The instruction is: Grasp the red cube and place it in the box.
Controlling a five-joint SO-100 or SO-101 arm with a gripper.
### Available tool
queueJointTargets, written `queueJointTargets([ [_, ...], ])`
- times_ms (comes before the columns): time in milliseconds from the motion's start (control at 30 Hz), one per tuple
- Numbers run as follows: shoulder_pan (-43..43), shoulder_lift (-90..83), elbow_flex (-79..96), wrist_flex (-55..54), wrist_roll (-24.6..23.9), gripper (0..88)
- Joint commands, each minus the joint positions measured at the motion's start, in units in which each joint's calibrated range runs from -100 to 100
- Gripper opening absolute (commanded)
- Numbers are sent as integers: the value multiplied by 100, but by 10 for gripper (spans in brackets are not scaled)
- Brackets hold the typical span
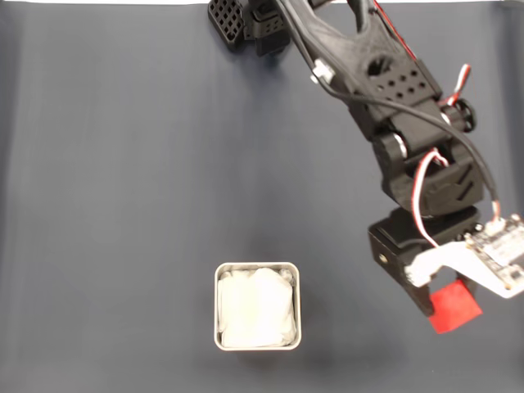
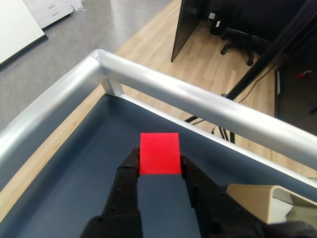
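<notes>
Red cube (image 2: 159, 153), matte and square-faced, sits clamped between the black end effector (image 2: 159, 166) fingers.

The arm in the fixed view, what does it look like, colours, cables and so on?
The arm is black plastic with perforated housings. Red, white and black wires run along it, and a pale circuit board sits near the wrist. In the wrist view the pincer has two black fingers.

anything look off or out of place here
Nothing looks damaged or spilled. The red cube sits between the tips of the gripper, near the table's corner rail, well to the right of the box in the fixed view. The box stands square, its white lining crumpled but inside.
</notes>
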Motion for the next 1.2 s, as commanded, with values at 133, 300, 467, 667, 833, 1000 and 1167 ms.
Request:
queueJointTargets([
  [133,410,-1048,551,45,15,66],
  [300,644,-1351,1007,12,-24,63],
  [467,843,-1663,1418,-20,-54,63],
  [667,1091,-1967,1829,-94,-93,63],
  [833,1297,-2105,2075,-168,-127,63],
  [1000,1461,-2149,2203,-250,-132,63],
  [1167,1589,-2157,2266,-315,-142,63],
])
